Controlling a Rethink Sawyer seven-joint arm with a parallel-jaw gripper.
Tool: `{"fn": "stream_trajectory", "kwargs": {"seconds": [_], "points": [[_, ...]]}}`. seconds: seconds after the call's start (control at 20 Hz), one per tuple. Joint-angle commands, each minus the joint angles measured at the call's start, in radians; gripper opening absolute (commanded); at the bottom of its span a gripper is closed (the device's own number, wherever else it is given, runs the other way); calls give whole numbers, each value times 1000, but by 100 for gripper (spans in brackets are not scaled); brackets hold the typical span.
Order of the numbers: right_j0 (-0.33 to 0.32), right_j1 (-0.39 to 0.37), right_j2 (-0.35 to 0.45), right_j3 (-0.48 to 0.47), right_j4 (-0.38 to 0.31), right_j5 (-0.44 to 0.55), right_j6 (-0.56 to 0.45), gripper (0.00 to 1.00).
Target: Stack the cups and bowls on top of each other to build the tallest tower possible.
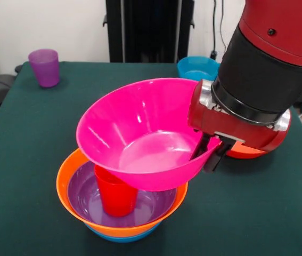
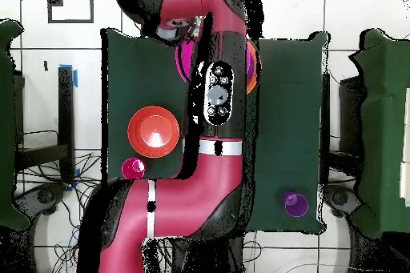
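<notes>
My gripper is shut on the right rim of the large pink bowl, one finger inside and one outside. The bowl is tilted, with its opening facing up and left. It hangs just over the tower, a blue bowl under an orange bowl and a purple bowl. A red cup stands upright in the purple bowl. Its top is hidden by the pink bowl, so I cannot tell if they touch. In the overhead view the arm covers the tower and gripper; only slivers of pink, purple and orange show.
A purple cup stands at the far left corner and shows in the overhead view. A small blue bowl sits at the far edge. A red-orange bowl lies mostly hidden behind the gripper and shows whole from overhead.
</notes>
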Motion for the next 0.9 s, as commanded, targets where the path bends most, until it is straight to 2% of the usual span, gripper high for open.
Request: {"fn": "stream_trajectory", "kwargs": {"seconds": [0.05, 0.35, 0.5, 0.9], "points": [[-18, -59, 165, -17, -175, 120, -429, 0], [-26, -80, 250, -21, -319, 104, -498, 0], [-33, -92, 310, -23, -427, 98, -543, 0], [-67, -137, 524, 5, -691, 97, -567, 0]]}}
